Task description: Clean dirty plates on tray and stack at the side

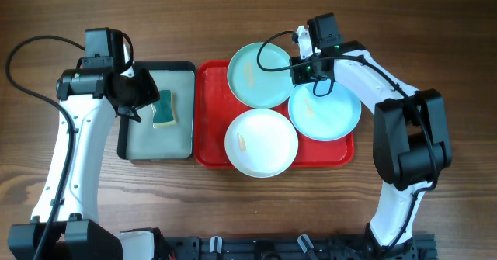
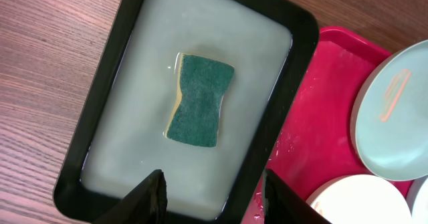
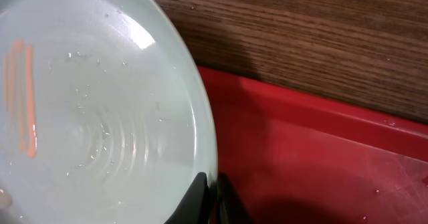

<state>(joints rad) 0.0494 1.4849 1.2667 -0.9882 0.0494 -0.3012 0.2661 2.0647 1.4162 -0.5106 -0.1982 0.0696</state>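
Far left of the overhead frame: left gripper (image 1: 144, 97), jaws parted and holding nothing, poised above the black-rimmed tray (image 1: 155, 157). In the left wrist view its fingertips (image 2: 157, 196) frame the lower edge, well short of the sponge (image 2: 198, 101). The sponge is green-faced and lies flat in the tray's pale, wet-looking interior, untouched. Centre: red tray (image 1: 208, 136), just beside the black-rimmed tray, carrying all three plates, none yet stacked at the side. Upper light-blue plate (image 1: 258, 74), orange smear, reaching past the tray's top edge. White plate (image 1: 262, 142), faint smear, at the lower edge. Right light-blue plate (image 1: 330, 116), smeared, at the tray's right end; the three crowd together, rims touching or overlapping. Right of centre: right gripper (image 1: 313, 72), seen in its wrist view (image 3: 212, 192) with jaws drawn nearly together astride a plate rim, judged to be pinching the right-hand rim of the upper light-blue plate. Handling, by judgement: the plates are light, stiff plastic, not fragile, but smooth and beaded with droplets, so slippery. The thin rim is the only purchase and wants a firm pinch, the plate being likely to swing or slide if lifted by one edge.
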